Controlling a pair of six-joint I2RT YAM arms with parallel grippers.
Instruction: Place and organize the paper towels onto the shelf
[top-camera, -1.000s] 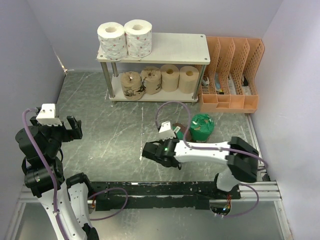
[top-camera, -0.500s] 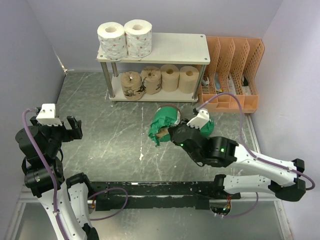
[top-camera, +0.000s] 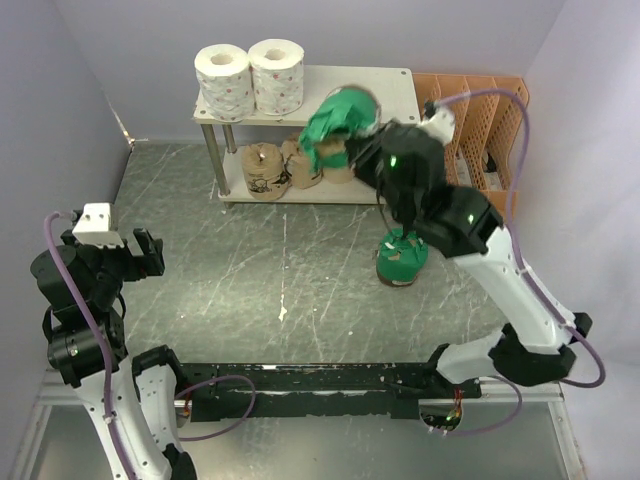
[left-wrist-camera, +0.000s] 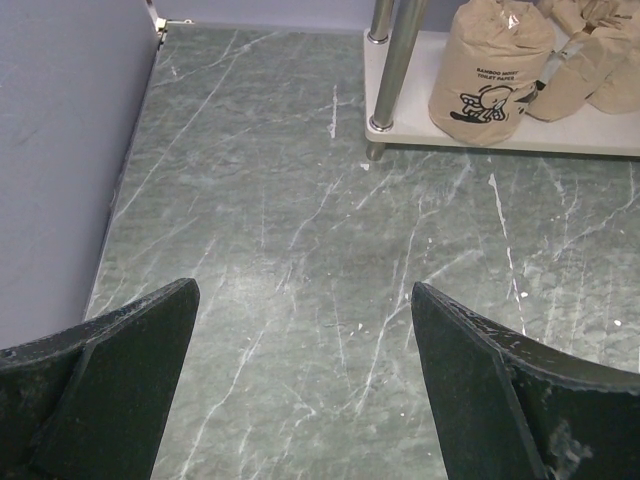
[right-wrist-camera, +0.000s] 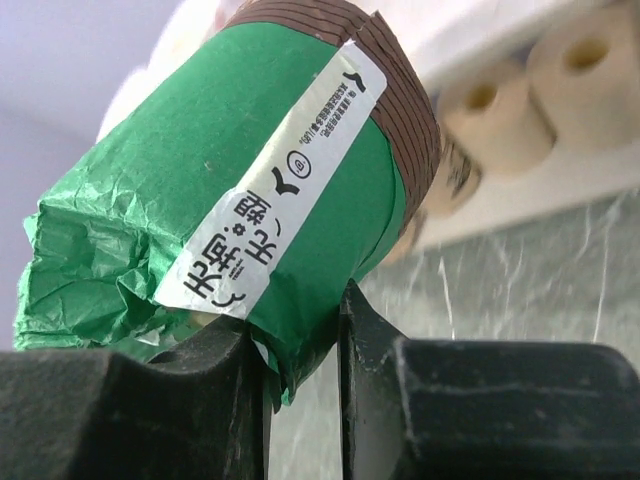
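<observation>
Wrist view reveals right pincer (right-wrist-camera: 298, 342) pinching green roll (right-wrist-camera: 200, 150) by wrapper; left pincer (left-wrist-camera: 305, 292) spread.

A robotics lab test cell: plain lilac partition walls (top-camera: 60, 110) box in a dark green marble-patterned tabletop (top-camera: 250, 250); at 6 o'clock, a black mounting plate (top-camera: 330, 385) on silver aluminium rails (top-camera: 540, 372) anchors black-and-white robot arms (top-camera: 510, 280) trailing purple cables (top-camera: 490, 93).
</observation>
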